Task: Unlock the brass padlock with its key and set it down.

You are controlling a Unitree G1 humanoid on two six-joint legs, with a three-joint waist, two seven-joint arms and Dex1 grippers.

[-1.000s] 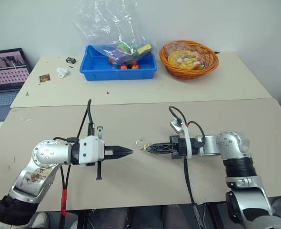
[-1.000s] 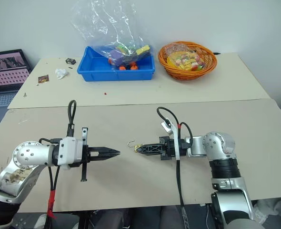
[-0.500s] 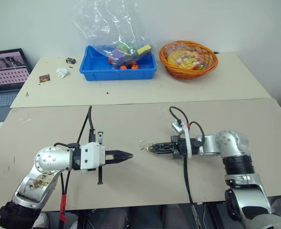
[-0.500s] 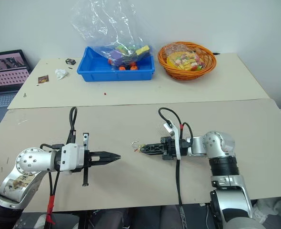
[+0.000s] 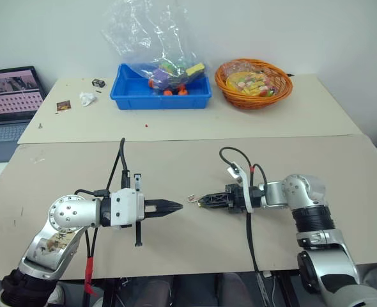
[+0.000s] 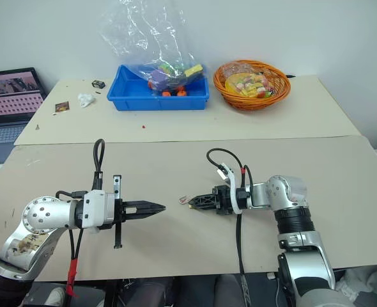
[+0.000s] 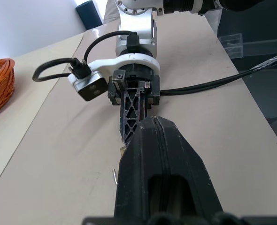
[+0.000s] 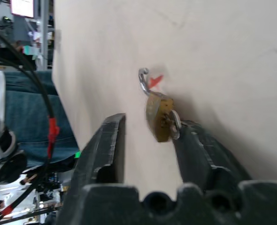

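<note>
Watching from beside the tabletop (image 5: 176,163), I'd say the release is the risky bit. The right tool (image 8: 150,140) has its two black fingers spread apart, and the brass padlock (image 8: 158,117) sits between them, leaning against one finger with its silver shackle (image 8: 142,78) swung open and pointing away, low over the beige surface. Whether the lock already rests on the tabletop or hangs off that finger I cannot tell. If it clings there, pulling the arm back could drag or flip it. A small ring at the lock's bottom end may be the key (image 8: 175,123), though it is too small to be sure; a tumble might knock it loose. The left tool (image 5: 169,206) is fully closed, holding nothing I can see, its tip near the padlock, so a stray nudge from it could also skid the lock away.
</note>
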